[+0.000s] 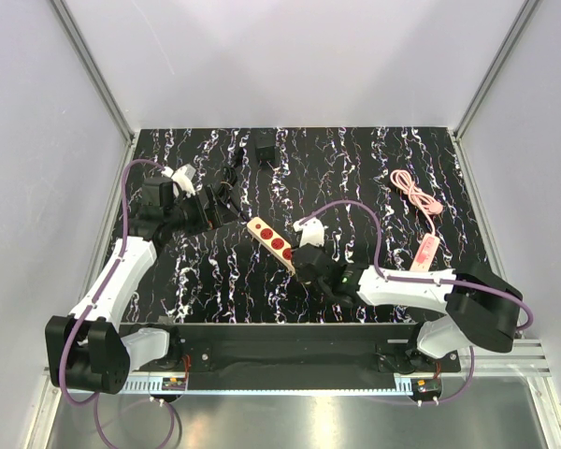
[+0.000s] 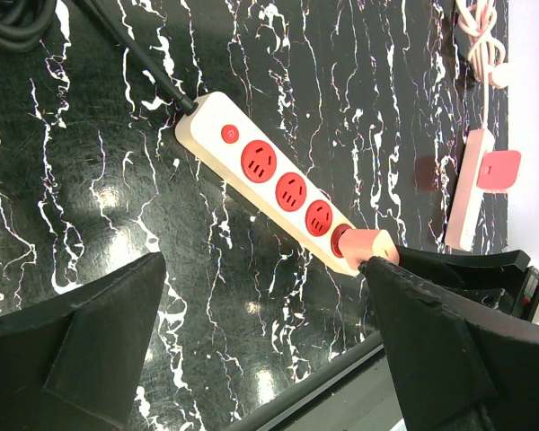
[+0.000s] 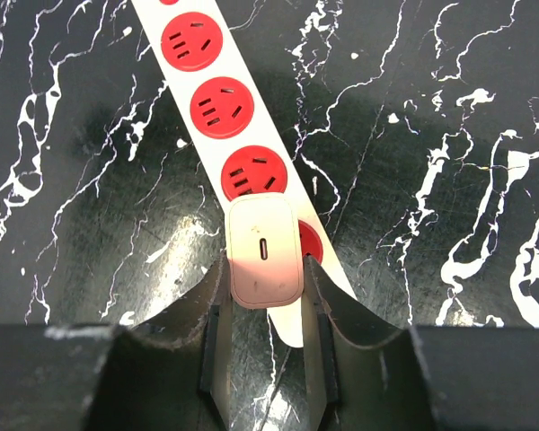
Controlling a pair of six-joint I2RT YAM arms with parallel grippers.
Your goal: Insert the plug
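Observation:
The black boxy plug [image 1: 265, 149] lies at the back of the mat, its thin black cord [image 1: 233, 166] beside it, away from both grippers. The cream power strip [image 1: 269, 240] with red round sockets lies diagonally mid-table; it also shows in the left wrist view [image 2: 278, 193] and the right wrist view [image 3: 217, 108]. My right gripper [image 3: 265, 269] is shut on a pink-cream charger block [image 3: 264, 247] that sits over the strip's end socket; the gripper also shows from above [image 1: 304, 248]. My left gripper [image 2: 269, 359] is open and empty, above the mat left of the strip [image 1: 217, 208].
A coiled pink cable [image 1: 415, 192] and a small pink-white strip [image 1: 427, 251] lie at the right. A black cord bundle [image 2: 18, 22] runs from the cream strip's far end. The mat's near edge and metal rail [image 1: 290, 341] lie just on the near side of the right gripper.

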